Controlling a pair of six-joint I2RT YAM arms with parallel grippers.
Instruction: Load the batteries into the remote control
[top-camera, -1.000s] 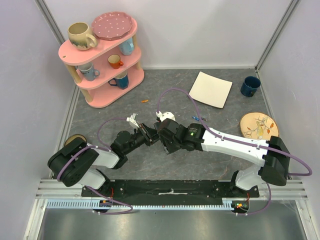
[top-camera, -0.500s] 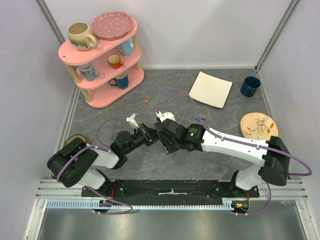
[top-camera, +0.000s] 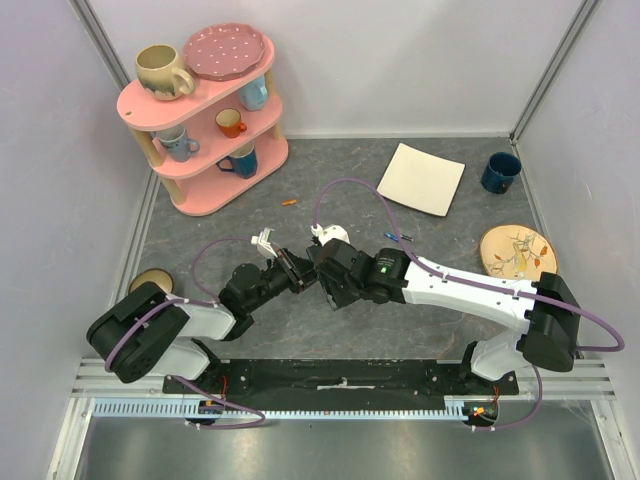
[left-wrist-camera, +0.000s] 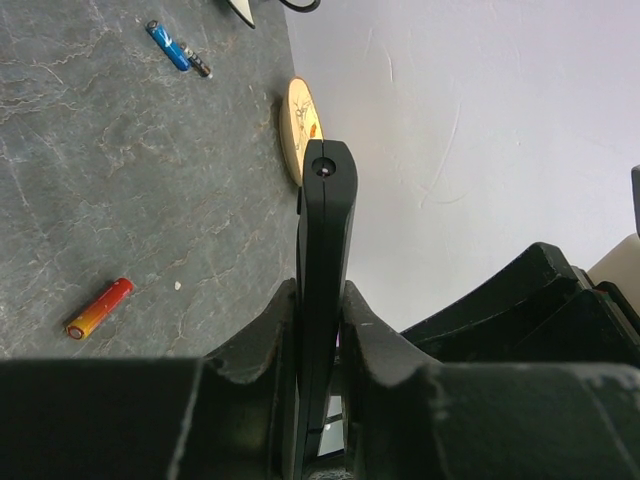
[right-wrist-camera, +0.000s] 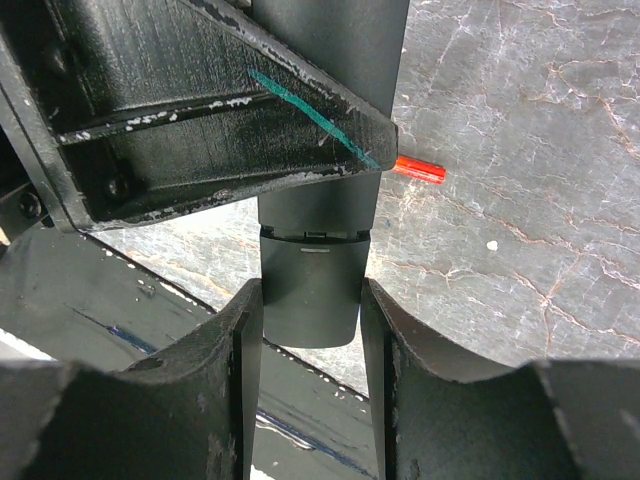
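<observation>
Mid-worktop, where the two arms meet: the remote control is held between them, apparently clear of the surface.

- Left pincer: clenched on the remote's broad faces, bar seen edge-on, long end sticking out past the fingers.
- Right pincer: closed around the short end section below a cross seam, fingers against both sides. That section is probably the battery cover. The recess itself is not visible from any view.
- Batteries: none in either pincer. A red-and-yellow one lies loose just beside the work. A blue one lies farther out with a dark one next to it.

Risks, as judged from here:
- Left grip is narrow, on the broad faces. A pull or twist from the right side could pivot the bar or slide it out.
- If the end piece lets go suddenly, the right arm may jerk, and the cover or the bar could drop.
- A dropped bar would land near the red-and-yellow cell. Being round, it would roll away.
- Wrists are packed close, so a small misjudged move means finger-to-finger contact.
- Both pincers are occupied. One must release before any cell can be fetched, leaving the bar on one hold.
</observation>
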